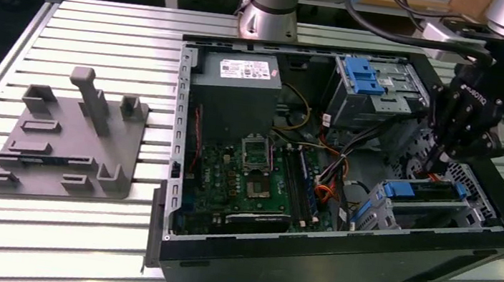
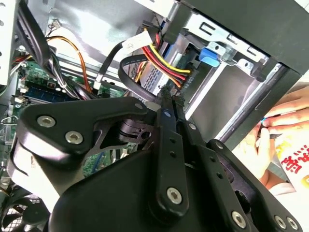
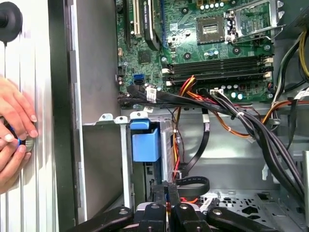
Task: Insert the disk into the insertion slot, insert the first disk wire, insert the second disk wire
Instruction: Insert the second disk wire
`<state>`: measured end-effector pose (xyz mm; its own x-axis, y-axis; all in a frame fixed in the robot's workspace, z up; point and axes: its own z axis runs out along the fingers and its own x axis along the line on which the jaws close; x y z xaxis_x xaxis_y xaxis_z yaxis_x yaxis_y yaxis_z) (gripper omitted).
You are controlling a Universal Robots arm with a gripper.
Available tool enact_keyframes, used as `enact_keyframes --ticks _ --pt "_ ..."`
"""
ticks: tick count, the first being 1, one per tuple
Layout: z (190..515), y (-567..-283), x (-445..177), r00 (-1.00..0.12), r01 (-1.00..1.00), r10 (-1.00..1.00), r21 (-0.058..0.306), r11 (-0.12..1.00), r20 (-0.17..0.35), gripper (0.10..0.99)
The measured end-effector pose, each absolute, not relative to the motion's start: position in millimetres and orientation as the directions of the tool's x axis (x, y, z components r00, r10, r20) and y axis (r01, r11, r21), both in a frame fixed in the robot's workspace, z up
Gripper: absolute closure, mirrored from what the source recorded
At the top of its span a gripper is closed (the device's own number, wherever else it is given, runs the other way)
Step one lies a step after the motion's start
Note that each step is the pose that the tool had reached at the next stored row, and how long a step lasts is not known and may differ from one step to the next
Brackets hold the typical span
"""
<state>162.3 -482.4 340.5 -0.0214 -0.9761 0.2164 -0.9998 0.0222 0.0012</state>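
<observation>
Blue-framed, the disk (image 1: 419,192) sits in the insertion slot (image 1: 435,215), near and on the exterior view's right, while the gripper (image 2: 171,98), pinched nearly shut, seems to hold a bendy black wire (image 2: 121,70) by its hard little end, likely the best hold.

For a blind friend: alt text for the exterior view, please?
A robot arm's tool reaches into an open black computer case on a slatted metal table, near the blue-framed disk. A grey fixture lies at the exterior view's left.
</observation>
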Motion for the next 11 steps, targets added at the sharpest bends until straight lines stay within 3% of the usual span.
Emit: enact_keyframes --ticks 11 --pt "340.5 -492.0 166.1 -0.021 -1.0 -0.976 0.001 0.022 0.216 0.945"
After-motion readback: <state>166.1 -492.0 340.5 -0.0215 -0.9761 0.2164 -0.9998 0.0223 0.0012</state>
